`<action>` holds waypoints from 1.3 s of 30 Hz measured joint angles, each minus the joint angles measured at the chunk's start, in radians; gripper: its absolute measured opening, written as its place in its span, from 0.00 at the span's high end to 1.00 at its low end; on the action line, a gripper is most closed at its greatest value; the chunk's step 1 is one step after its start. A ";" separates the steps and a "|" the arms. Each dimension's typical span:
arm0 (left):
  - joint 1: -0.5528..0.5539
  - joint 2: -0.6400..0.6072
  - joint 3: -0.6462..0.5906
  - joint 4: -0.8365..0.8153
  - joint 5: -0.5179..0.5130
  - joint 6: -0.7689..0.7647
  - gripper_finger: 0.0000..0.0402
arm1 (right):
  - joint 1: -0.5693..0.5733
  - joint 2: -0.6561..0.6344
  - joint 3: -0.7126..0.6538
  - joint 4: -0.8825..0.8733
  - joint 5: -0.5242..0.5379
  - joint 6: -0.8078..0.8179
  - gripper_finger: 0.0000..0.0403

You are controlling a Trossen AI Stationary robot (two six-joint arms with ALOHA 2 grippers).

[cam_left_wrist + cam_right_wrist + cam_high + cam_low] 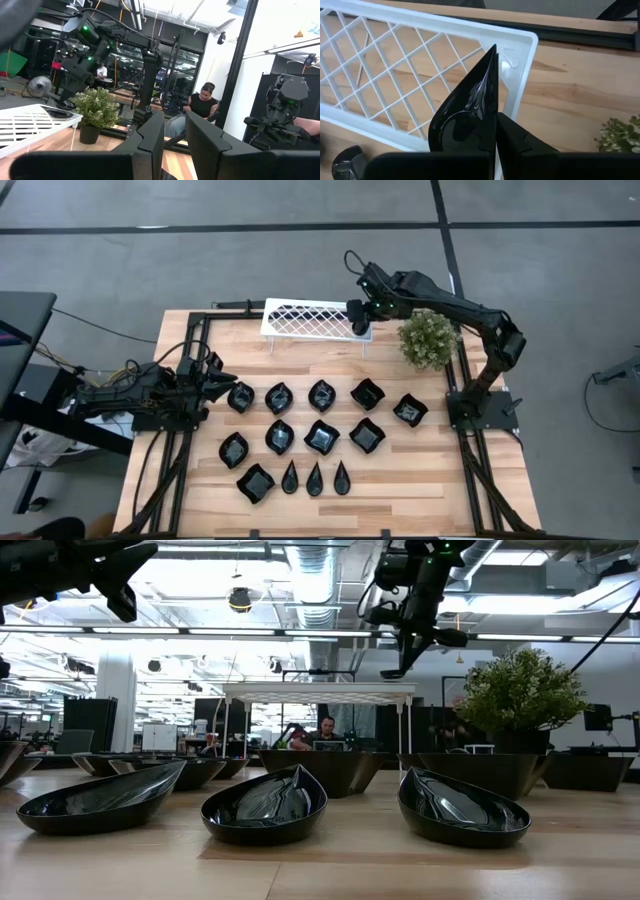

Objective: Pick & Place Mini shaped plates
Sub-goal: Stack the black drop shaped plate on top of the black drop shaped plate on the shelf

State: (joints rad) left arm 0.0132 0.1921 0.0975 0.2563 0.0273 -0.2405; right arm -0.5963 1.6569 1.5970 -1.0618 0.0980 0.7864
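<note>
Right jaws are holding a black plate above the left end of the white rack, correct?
Not quite. The right gripper holds the black plate over the right end of the white rack, the end nearest the plant; the high view shows it. Jaws are shut on the plate.

Black plates (322,437) (glossy), white lattice rack (300,320)

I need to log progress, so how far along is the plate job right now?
Early on. Nothing looks placed yet: the white rack shows no plates on it. In hand: the right gripper holds one black plate over the rack's end. Left to do: about fourteen plates sit on the table, in rows. The left gripper waits beside the leftmost plate of the back row.
</note>
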 joint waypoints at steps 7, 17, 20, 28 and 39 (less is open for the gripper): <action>0.000 0.000 0.000 0.000 0.000 0.000 0.80 | 0.000 0.000 0.000 0.013 0.016 0.007 1.00; 0.000 0.000 0.000 0.000 0.000 0.000 0.80 | 0.018 0.008 0.001 -0.004 0.037 0.000 1.00; 0.000 0.000 0.000 0.000 0.000 0.000 0.80 | 0.007 0.015 0.001 0.013 0.034 0.000 1.00; 0.000 0.000 0.000 0.004 0.000 0.000 0.80 | 0.005 0.019 0.001 0.012 0.031 -0.009 1.00; 0.000 0.000 0.000 0.007 0.000 0.000 0.80 | 0.001 0.018 0.001 0.016 0.031 -0.009 1.00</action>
State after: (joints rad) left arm 0.0132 0.1921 0.0975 0.2634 0.0273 -0.2405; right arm -0.5958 1.6745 1.5978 -1.0462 0.1291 0.7771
